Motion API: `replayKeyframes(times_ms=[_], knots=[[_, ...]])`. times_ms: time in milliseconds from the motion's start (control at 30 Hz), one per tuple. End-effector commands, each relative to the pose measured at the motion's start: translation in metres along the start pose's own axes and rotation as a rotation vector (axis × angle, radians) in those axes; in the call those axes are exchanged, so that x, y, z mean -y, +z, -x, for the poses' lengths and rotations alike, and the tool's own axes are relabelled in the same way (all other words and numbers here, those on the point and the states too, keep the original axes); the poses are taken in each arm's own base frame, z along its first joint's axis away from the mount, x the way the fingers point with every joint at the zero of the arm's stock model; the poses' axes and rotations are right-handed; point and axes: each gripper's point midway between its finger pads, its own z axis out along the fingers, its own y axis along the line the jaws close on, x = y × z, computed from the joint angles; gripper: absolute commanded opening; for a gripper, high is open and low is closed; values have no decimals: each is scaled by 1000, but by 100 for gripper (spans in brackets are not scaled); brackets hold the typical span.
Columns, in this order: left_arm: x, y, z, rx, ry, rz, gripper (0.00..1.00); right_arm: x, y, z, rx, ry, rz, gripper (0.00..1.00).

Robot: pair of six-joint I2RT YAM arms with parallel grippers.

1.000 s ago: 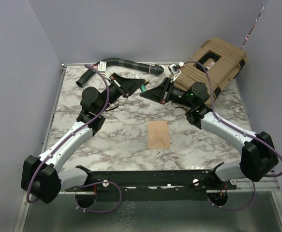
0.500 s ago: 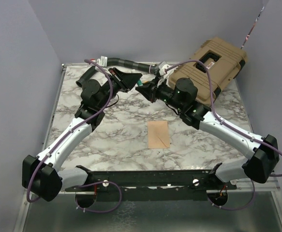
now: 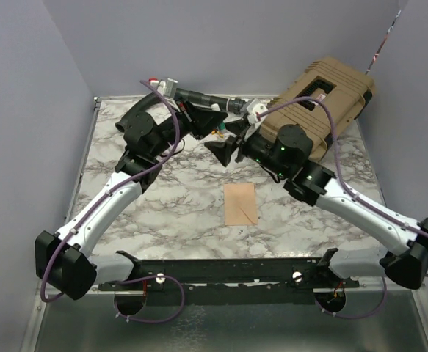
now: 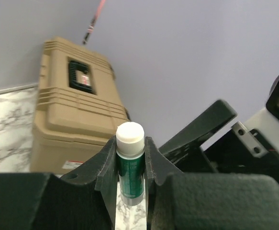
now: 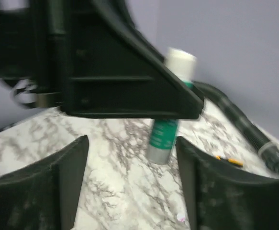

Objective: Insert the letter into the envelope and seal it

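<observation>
The peach-tan envelope (image 3: pixel 241 204) lies flat on the marble table, nearer the front than both grippers. The letter is out of view. A green glue stick (image 4: pixel 129 168) with a white cap stands between the jaws of my left gripper (image 4: pixel 130 146), which is shut on it and held above the back of the table (image 3: pixel 212 123). My right gripper (image 5: pixel 132 141) stands open just in front of it, facing the left one, its jaws spread beside the stick's lower end (image 5: pixel 163 136) without touching it. In the top view the right gripper's jaws sit just below the stick (image 3: pixel 218 134).
A tan hard case (image 3: pixel 320 103) lies at the back right corner, close behind the right wrist. A black corrugated hose (image 3: pixel 199 96) runs along the back edge. The table top (image 3: pixel 177 213) is white-grey marble, with walls on three sides.
My right gripper has opened, and the glue stick stays in the left gripper. Both grippers have stayed almost in the same place.
</observation>
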Motion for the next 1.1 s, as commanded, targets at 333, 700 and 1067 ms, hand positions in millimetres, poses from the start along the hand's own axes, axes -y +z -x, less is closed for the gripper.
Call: replayKeyframes(times_ms=[333, 700, 1067], knots=[[107, -49, -9, -194, 132, -456, 0, -68, -104, 62, 168, 697, 296, 94], [129, -57, 6, -197, -86, -456, 0, -91, -98, 82, 284, 703, 491, 76], [137, -66, 14, -160, -121, -455, 0, -101, -88, 88, 320, 731, 579, 29]])
